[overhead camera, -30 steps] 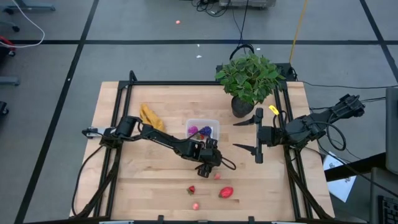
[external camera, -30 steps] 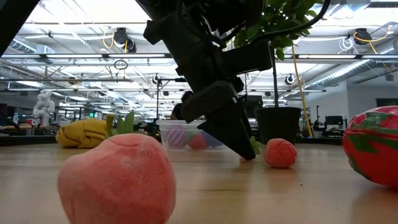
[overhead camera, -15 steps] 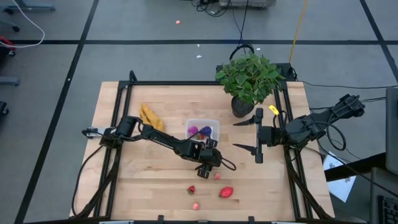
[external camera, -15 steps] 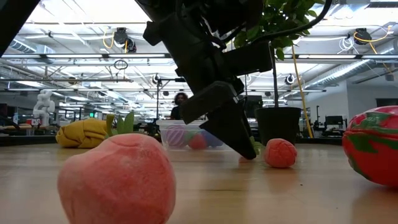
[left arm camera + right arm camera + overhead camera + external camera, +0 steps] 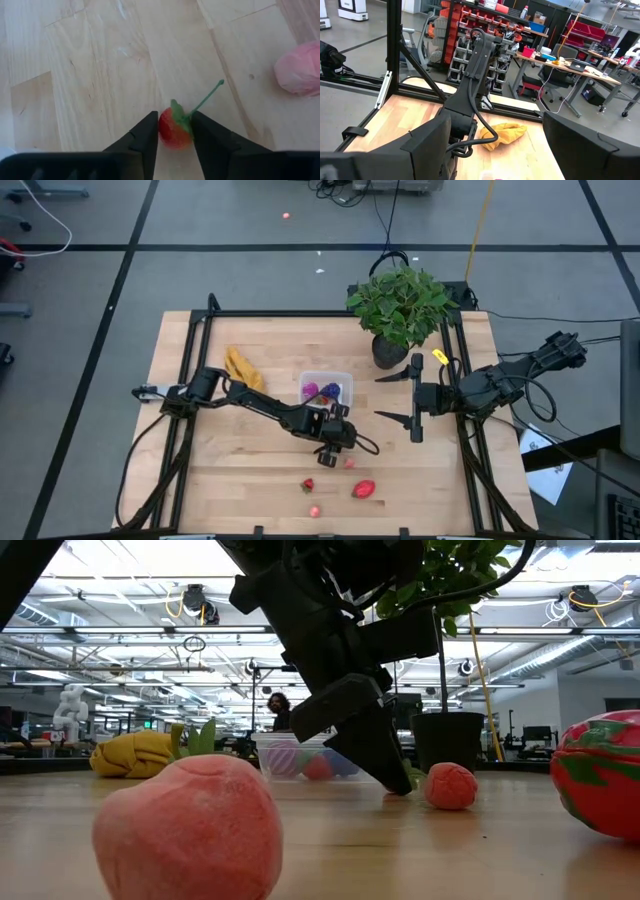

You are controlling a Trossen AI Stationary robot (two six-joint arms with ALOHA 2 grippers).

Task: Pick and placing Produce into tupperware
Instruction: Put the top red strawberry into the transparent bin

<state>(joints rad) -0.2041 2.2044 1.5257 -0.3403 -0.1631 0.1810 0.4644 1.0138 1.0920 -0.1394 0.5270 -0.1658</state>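
My left gripper (image 5: 337, 450) is down at the table just in front of the tupperware (image 5: 326, 388), a clear box with purple and pink produce inside. It is shut on a small red fruit with a green stalk (image 5: 170, 134). A pink berry (image 5: 350, 463) lies beside it. Nearer the front edge lie a small red fruit (image 5: 308, 485), a larger red one (image 5: 364, 489) and a pink one (image 5: 315, 510). My right gripper (image 5: 392, 396) hangs open above the table's right part, holding nothing. My left gripper pinches the small red fruit by its two opposite sides (image 5: 162, 131) between its two fingers. The fingers (image 5: 146, 132) slant down at it from above. The fruit sits on the table, its green stalk (image 5: 207, 96) sticking out beyond the fingertips.
A crumpled yellow cloth lies at the left rear. A potted plant (image 5: 400, 305) stands at the back right. A black frame (image 5: 190, 350) runs along the table's edges. Bare wood lies left of the loose produce. A person (image 5: 278, 710) stands in the room behind.
My left gripper's fingers have drawn together around the small red fruit while the arm kept its place. The fruit has stayed on the table.
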